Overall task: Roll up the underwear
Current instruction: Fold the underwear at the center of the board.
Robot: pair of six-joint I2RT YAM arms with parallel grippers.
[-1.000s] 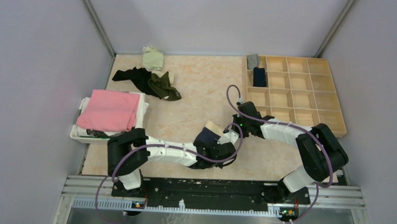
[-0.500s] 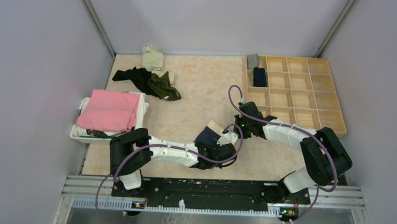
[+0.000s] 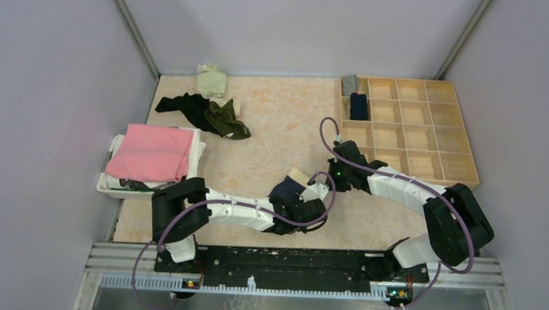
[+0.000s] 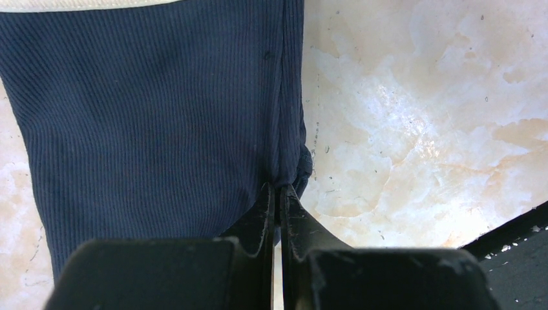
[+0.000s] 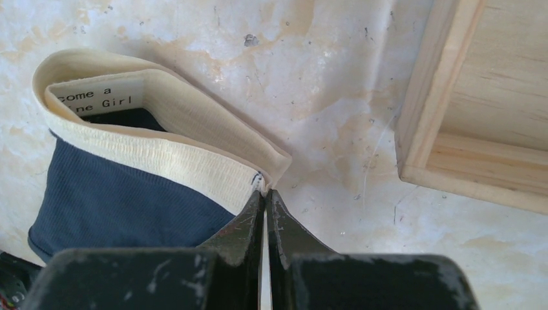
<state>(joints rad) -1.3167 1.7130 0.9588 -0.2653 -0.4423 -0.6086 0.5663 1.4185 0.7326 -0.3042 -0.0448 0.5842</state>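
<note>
My left gripper (image 4: 279,191) is pinched almost flat on the side edge of the navy underwear (image 4: 148,116), down at its leg end, with a small bunch of cloth caught at the tips; my right gripper (image 5: 263,194) is closed tight, its tips on one corner of the beige waistband (image 5: 161,155), which stands up in an open loop, so I judge that corner to be held. I have one garment by its two ends. From above it lies on the table (image 3: 273,127) near the front and about midway across, between my two wrists. Its long axis runs from the leg end, nearer my bases, away to the waistband on the far side. The left gripper comes at it from the near side and the right from the side of the wooden tray (image 5: 436,97). The roll has to travel along that axis. My left arm is nearer the leg end, so I judge that end the likely start, with the right holding the waistband taut. The other underwear (image 3: 207,113) lies heaped well apart at the far left.
</note>
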